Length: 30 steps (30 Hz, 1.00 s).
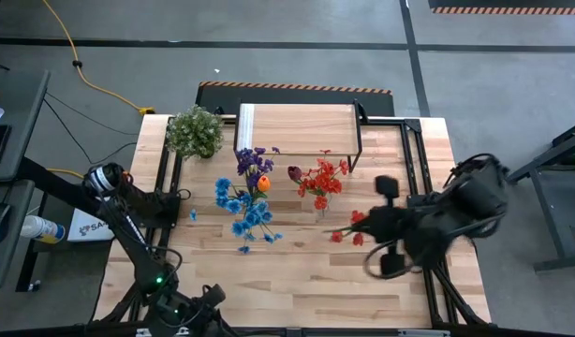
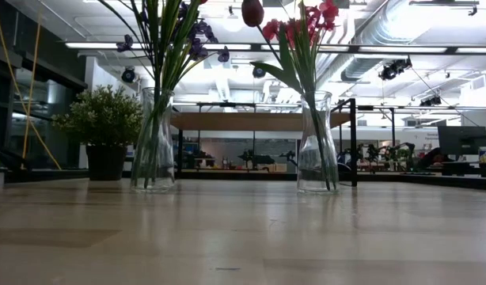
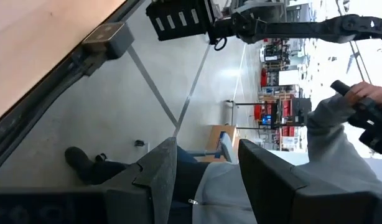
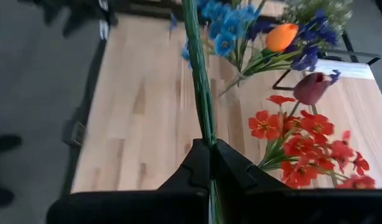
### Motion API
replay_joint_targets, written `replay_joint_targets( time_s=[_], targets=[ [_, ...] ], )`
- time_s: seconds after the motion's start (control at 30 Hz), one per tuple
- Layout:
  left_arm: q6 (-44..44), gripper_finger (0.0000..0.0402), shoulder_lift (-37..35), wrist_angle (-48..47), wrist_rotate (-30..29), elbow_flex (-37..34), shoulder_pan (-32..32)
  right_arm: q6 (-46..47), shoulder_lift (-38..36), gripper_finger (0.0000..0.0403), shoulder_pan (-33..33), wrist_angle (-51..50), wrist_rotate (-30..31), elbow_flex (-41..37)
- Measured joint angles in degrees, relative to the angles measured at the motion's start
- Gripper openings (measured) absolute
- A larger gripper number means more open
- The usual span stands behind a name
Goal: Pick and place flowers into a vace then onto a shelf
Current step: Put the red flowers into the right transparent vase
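Two vases: I see the left vase (image 2: 154,142) and the right vase (image 2: 317,146) standing on the table (image 1: 297,271), near side of the shelf (image 1: 297,126), both already holding stems.
Right gripper: my right gripper (image 4: 209,165) has its fingers clamped together on a green stem (image 4: 197,74); it sits over the right part of the table.
Held flower: red blooms (image 1: 353,232) show just left of that gripper in the high view, near the right vase and apart from it.
Flowers placed: blue flowers (image 1: 248,211) and an orange bud (image 4: 281,36) in the left vase; red flowers (image 1: 323,180) and a maroon bud (image 4: 310,88) in the right one.
Left gripper: parked off the table's near-left edge; its fingers (image 3: 153,177) stand apart, holding nothing.
Step in hand: I judge this is carrying the stem to a vase.
How to do it well: I would turn the stem upright, bring its cut end above the vase mouth, lower slowly between the stems already there, and let go only once it is well inside.
Risk: brushing the glass could tip it.
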Motion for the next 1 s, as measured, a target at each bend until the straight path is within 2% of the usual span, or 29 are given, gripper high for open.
replay_joint_targets(
  time_s=[0.1,0.23,0.4,0.57,0.77,1.0],
  targets=[
    [1.27,0.0207,-0.18,0.11,1.93,0.0,1.46,1.39,-3.02,0.0,2.0,0.84,2.67,0.0],
    [2.13,0.0207,-0.28,0.18,4.35,0.0,3.23,1.28,-6.91,0.0,5.31,3.29,9.38,0.0],
    [3.05,0.0207,-0.28,0.26,5.91,0.0,4.84,-5.89,-10.68,0.0,9.02,8.59,18.67,0.02],
    [3.05,0.0207,-0.28,0.41,6.39,0.0,5.95,-19.72,-12.64,0.0,10.2,15.63,26.48,0.02],
    [3.64,0.0207,-0.28,2.57,6.09,0.0,6.95,-42.23,-13.05,0.0,9.35,27.62,33.72,0.02],
    [7.84,0.0207,-0.28,7.39,5.0,0.0,9.31,-59.44,-11.92,0.0,6.6,33.98,36.83,0.02]
  ],
)
